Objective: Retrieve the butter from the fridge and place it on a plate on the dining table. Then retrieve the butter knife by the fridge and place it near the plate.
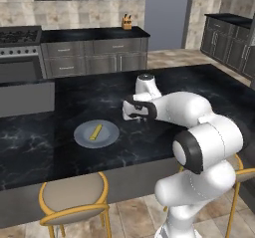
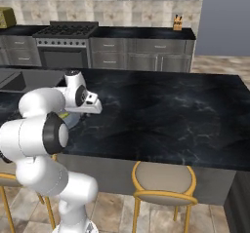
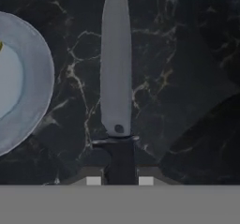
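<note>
The butter knife (image 3: 116, 63) has a long grey blade and a dark handle, and my gripper (image 3: 120, 181) is shut on that handle. The blade points away from the hand over the black white-veined top of the dining table (image 3: 187, 78). To its left lies the pale grey-blue plate (image 3: 28, 87). From the left base view, the yellow butter (image 1: 95, 132) stick rests on the plate (image 1: 109, 138), and the gripper (image 1: 130, 113) hangs low over the table just right of the plate. The fridge is out of view.
Tan, yellow-framed stools (image 1: 74, 197) stand along the near side of the table, another one (image 2: 163, 181) further right. At the back wall are dark cabinets, a stove (image 2: 66, 42) and a knife block (image 1: 127, 22).
</note>
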Controlling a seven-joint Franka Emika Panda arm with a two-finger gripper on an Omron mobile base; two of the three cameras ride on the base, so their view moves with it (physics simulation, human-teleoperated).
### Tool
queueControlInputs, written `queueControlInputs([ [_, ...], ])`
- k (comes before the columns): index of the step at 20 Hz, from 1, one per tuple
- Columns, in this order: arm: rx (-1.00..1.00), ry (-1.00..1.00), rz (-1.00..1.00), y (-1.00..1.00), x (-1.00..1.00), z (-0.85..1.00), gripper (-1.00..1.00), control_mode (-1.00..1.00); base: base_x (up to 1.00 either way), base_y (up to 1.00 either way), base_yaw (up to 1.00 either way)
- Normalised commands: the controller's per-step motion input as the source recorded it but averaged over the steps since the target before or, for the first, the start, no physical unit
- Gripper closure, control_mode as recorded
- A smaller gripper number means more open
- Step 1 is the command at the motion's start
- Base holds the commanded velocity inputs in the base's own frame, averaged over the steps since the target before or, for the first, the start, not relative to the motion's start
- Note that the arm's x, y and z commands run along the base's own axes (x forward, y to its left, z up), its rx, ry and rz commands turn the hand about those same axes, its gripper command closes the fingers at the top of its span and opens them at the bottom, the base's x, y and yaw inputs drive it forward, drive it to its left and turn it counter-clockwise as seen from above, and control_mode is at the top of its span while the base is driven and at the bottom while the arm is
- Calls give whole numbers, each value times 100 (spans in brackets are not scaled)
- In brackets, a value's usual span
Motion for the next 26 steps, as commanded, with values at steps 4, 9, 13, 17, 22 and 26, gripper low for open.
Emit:
queueControlInputs([
  [4,0,0,0,0,27,-63,100,-100,0,0,0],
  [9,0,-6,0,0,5,-51,100,-100,0,0,0],
  [13,0,-7,1,0,0,-46,100,-100,0,0,0],
  [17,0,-6,0,0,0,-33,100,-100,0,0,0],
  [22,0,-1,0,0,0,-33,100,-100,0,0,0],
  [26,0,-1,0,0,8,-24,100,-100,0,0,0],
])
